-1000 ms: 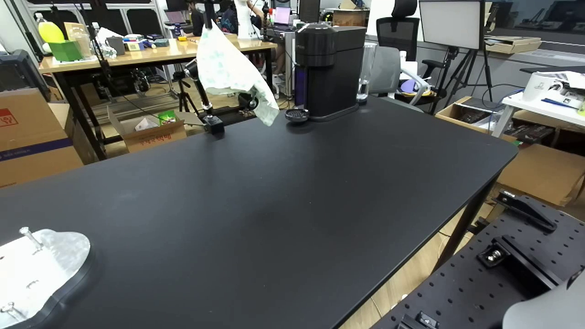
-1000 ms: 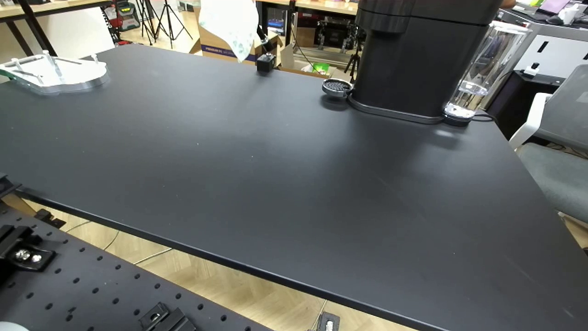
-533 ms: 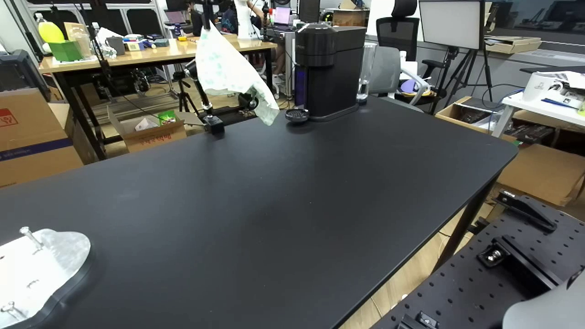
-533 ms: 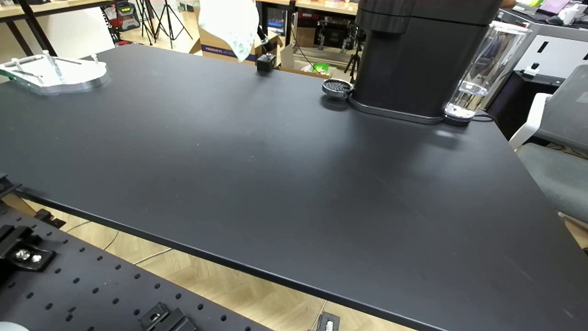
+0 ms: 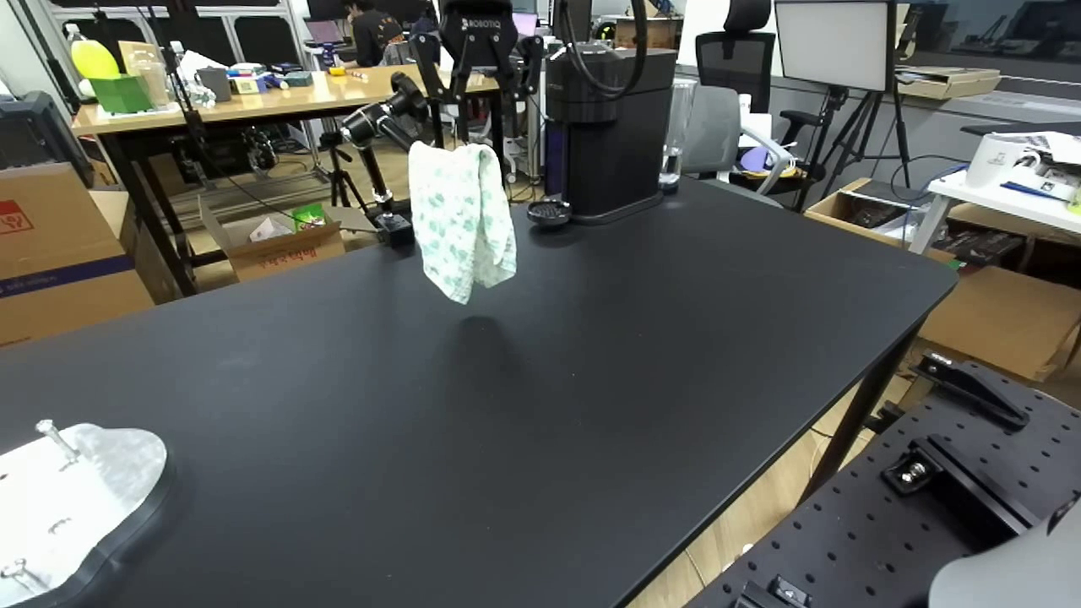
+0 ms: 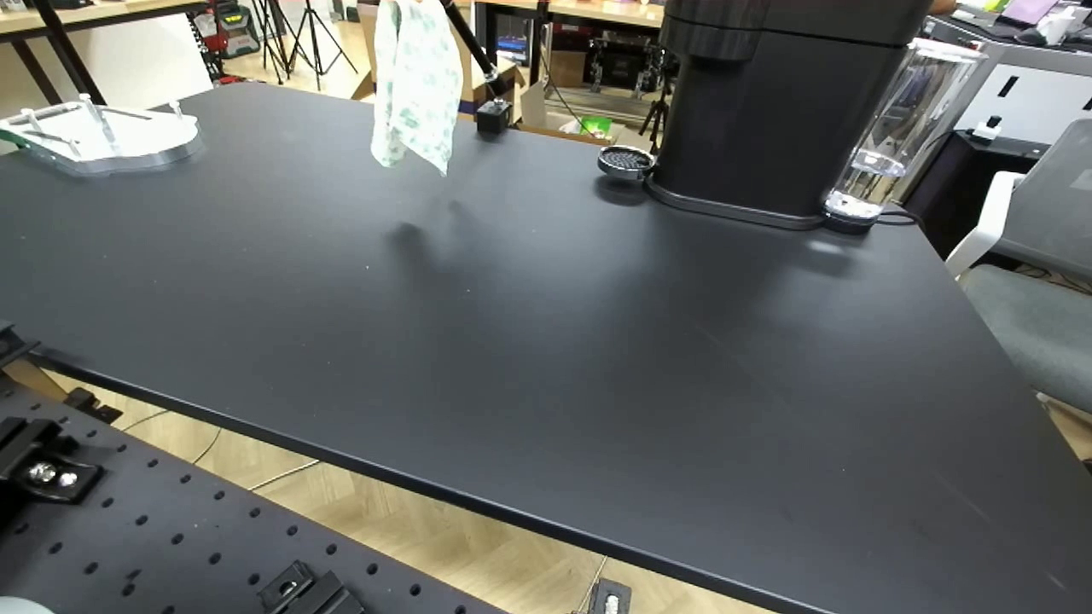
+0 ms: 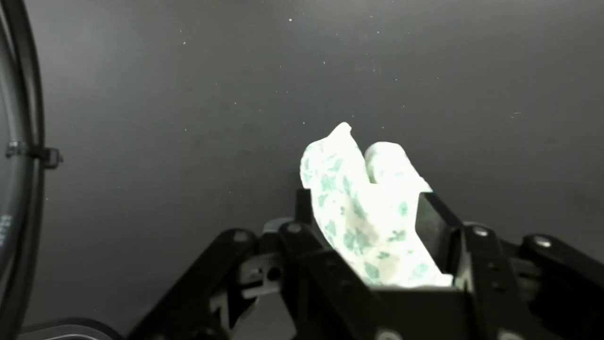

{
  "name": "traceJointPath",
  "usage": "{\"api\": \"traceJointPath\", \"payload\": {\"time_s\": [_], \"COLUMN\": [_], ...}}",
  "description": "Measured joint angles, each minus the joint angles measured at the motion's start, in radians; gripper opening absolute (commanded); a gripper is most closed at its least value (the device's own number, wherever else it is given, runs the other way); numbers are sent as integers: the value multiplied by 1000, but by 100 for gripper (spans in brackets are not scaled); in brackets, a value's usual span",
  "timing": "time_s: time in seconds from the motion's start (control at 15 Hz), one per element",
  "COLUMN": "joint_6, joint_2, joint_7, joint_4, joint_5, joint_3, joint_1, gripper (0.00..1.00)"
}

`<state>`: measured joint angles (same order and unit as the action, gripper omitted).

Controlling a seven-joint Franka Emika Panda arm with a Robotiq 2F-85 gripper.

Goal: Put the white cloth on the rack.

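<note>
The white cloth [image 5: 460, 215] with green leaf prints hangs folded above the dark table [image 5: 507, 422], its shadow beneath; its lower part shows in another exterior view too [image 6: 418, 94]. Just over its top edge, my gripper [image 5: 483, 105] stands open. In the wrist view the cloth [image 7: 368, 236] lies between the parted jaws, with a bare gap along the right finger pad [image 7: 432, 229]. What bears the cloth is hidden. Which thing is the rack I cannot tell: a jointed black arm [image 5: 376, 173] rises beside the cloth, and a white plate with pegs [image 5: 110, 473] lies on the table.
A black coffee machine [image 5: 604, 135] with a drip tray [image 5: 549, 211] and a clear water tank [image 5: 673, 139] stands right of the cloth at the table's far edge. A perforated black mounting plate [image 6: 196, 529] lies beyond the near edge. Cables [image 7: 23, 141] hang beside the wrist.
The cloth has come lower and farther over the table, away from its far edge. My gripper, earlier mostly above the picture, now shows with its fingers spread.
</note>
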<state>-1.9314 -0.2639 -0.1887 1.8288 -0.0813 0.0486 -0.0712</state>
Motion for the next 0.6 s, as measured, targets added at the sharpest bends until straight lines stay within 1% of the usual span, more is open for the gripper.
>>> {"api": "traceJointPath", "payload": {"time_s": [0.07,0.13,0.6], "joint_6": [-11,-21,-58], "joint_2": [8,16,100], "joint_7": [0,0,13], "joint_4": [24,44,126], "joint_5": [-3,-5,-18], "joint_3": [-3,-5,-14], "joint_1": [6,9,28], "gripper": [98,99,100]}}
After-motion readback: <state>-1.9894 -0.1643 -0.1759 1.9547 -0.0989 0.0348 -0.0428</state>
